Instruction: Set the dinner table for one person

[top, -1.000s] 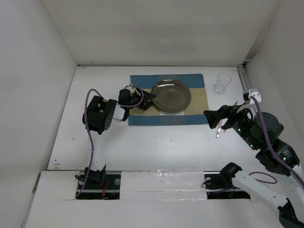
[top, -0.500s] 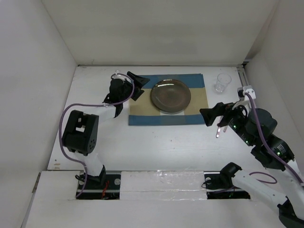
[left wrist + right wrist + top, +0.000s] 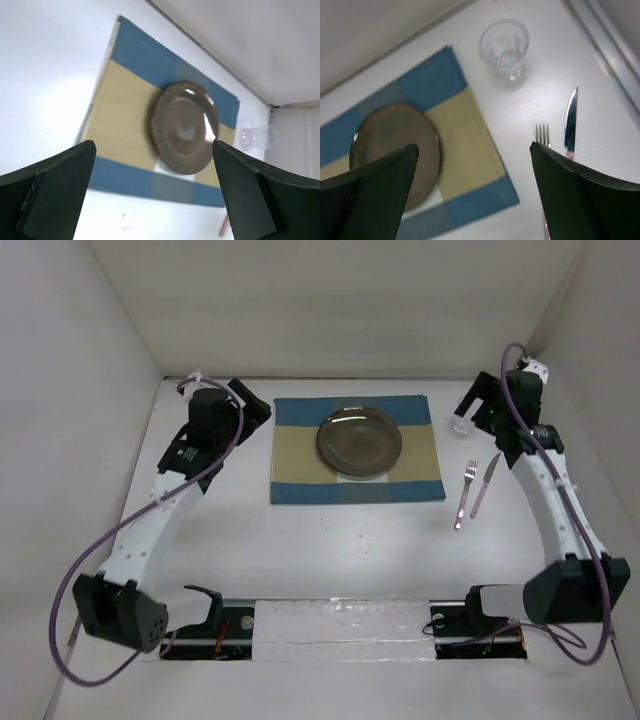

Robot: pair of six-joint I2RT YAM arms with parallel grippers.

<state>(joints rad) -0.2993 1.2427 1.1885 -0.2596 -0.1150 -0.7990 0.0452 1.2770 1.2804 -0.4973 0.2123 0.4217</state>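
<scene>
White and matte, the tabletop (image 3: 330, 540) is spread beneath everything. At the far left, the left tool (image 3: 252, 405) is held released and empty beside a blue-and-tan placemat (image 3: 300, 465), on which a dark plate (image 3: 359, 441) is set. A fork (image 3: 465, 495) and knife (image 3: 484, 485) are laid side by side right of the placemat. Near a clear glass (image 3: 504, 49), the right tool (image 3: 480, 405) is held spread, grasping nothing.

Plain off-white walls (image 3: 340, 300) close in on the left, far and right sides, evenly lit.
</scene>
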